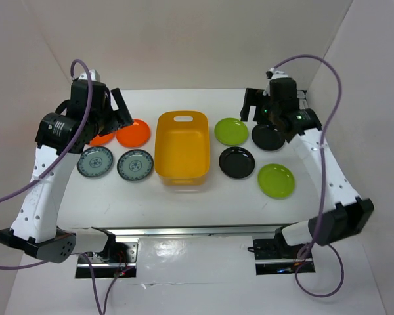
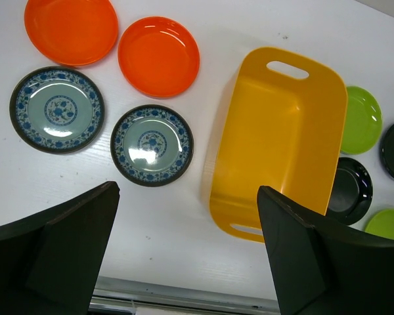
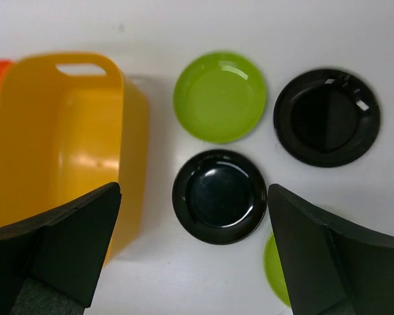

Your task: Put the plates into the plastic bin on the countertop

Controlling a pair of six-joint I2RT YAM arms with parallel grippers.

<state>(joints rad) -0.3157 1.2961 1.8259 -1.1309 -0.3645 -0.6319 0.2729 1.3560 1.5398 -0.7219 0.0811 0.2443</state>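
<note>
The white matte desk [image 1: 203,210] fills the view, and dead centre sits the yellow-orange rectangular plastic bin [image 1: 181,147], nothing inside, slot handle at the far end. The left hand [image 1: 121,111] hovers over the left side, fingers spread wide, gripping nothing. The right hand [image 1: 253,106] is released too, up over the right side. Left of the bin lie two round orange plates [image 1: 132,133] [image 1: 102,138] at the back, maybe touching, hard to tell. Two grey-blue patterned plates [image 1: 135,165] [image 1: 95,162] lie nearer. Right of the bin, two lime green plates [image 1: 231,131] [image 1: 276,180] and two glossy black plates [image 1: 237,163] [image 1: 269,138] lie staggered, all flat on the desk.
</note>
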